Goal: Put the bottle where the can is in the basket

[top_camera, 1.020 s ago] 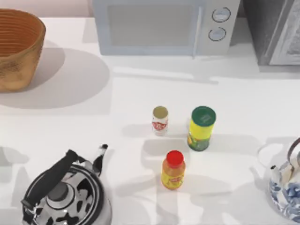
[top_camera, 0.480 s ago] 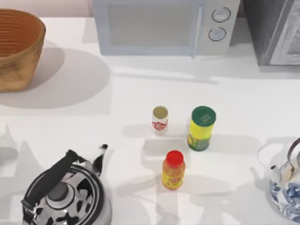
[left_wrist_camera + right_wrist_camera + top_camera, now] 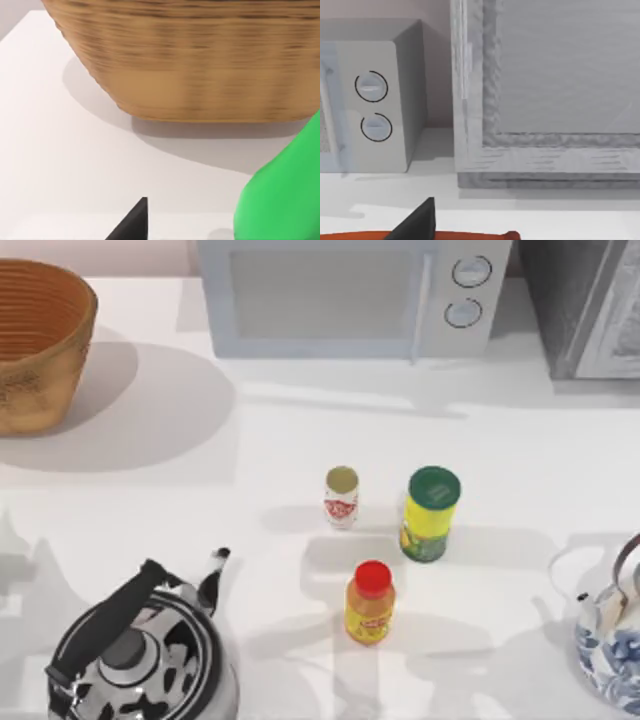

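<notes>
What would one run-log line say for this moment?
can: table centre, upright | bottle: standing nearby, untouched | basket: far-left corner | task: not started

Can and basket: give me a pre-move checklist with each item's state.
1. Can upright on the table, not in the basket: ok.
2. Red-capped bottle upright, free of neighbours: ok.
3. Green-lidded container apart from the can: ok.
4. Basket interior free: cannot tell.
5. Left gripper near the basket, fingers: cannot tell.
6. Right gripper facing the grey cabinet, away from the can: not ok.

Top view overhead; left wrist close on basket; right wrist faces grey cabinet.
</notes>
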Tool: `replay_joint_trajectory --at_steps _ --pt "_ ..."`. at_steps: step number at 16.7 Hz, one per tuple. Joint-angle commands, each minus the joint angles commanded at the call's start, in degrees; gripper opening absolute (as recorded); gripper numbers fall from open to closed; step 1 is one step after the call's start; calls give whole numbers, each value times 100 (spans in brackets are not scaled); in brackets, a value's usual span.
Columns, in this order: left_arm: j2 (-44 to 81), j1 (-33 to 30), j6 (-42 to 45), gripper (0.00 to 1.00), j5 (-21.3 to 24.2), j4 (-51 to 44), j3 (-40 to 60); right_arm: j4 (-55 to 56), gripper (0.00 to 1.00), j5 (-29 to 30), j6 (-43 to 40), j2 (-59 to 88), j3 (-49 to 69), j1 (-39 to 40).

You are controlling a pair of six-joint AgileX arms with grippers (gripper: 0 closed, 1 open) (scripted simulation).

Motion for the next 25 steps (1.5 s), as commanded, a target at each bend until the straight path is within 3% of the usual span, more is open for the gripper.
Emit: replay_joint_trajectory --at_steps 8,19,25 --pt "0 0 0 2 0 0 0 0 100 0 0 0 0 0" --pt "-59 26 0 0 -51 -42 61 0 100 0 0 0 0 0" --pt "-1287 223 -75 0 -889 -1177 1335 0 100 0 0 0 0 0"
